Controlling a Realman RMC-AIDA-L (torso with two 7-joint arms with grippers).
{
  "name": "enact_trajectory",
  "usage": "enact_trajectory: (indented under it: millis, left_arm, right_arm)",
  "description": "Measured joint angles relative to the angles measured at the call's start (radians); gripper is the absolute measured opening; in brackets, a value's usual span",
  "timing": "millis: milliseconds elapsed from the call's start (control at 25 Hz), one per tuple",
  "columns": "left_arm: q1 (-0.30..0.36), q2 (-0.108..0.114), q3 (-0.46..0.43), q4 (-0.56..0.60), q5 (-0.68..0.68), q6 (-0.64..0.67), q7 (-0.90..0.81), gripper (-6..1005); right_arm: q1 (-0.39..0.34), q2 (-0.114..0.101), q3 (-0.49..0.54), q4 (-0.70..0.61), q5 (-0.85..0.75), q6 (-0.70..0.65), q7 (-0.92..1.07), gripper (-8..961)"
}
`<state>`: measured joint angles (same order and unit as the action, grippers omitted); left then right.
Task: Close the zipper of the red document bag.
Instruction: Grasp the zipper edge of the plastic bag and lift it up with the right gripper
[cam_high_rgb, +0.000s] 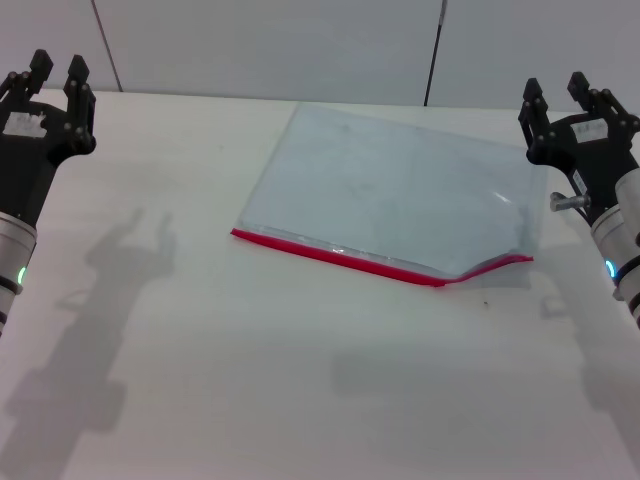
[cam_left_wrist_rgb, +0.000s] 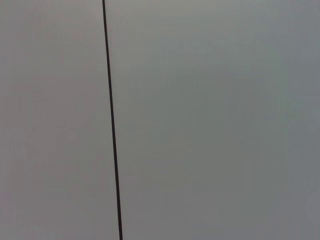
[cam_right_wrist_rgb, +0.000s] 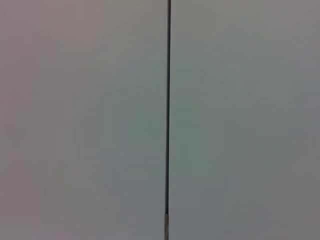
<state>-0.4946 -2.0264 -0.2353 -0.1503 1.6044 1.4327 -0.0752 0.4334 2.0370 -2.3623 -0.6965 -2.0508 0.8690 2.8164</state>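
Observation:
The red document bag (cam_high_rgb: 390, 190) lies flat on the white table, a translucent pale blue-grey pouch with its red-trimmed long edge toward me. The zipper (cam_high_rgb: 340, 254) runs along that near edge as a thin red strip; near its right end the strip lifts and gapes a little. I cannot make out the slider. My left gripper (cam_high_rgb: 58, 72) is raised at the far left, open, well clear of the bag. My right gripper (cam_high_rgb: 556, 90) is raised at the far right, open, just beyond the bag's right edge. Both wrist views show only a grey wall.
The white table (cam_high_rgb: 250, 380) stretches wide in front of the bag. A grey panelled wall (cam_high_rgb: 260, 40) with dark seams stands behind the table's far edge. Shadows of both arms fall on the tabletop.

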Motion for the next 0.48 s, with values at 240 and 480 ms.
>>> enact_trajectory:
  millis: [240, 480]
  left_arm:
    - [-0.001, 0.000, 0.001, 0.000, 0.000, 0.000, 0.000, 359]
    - [-0.001, 0.000, 0.001, 0.000, 0.000, 0.000, 0.000, 359]
  right_arm:
    - [0.001, 0.000, 0.000, 0.000, 0.000, 0.000, 0.000, 487]
    - [0.006, 0.000, 0.000, 0.005, 0.000, 0.001, -0.001, 488]
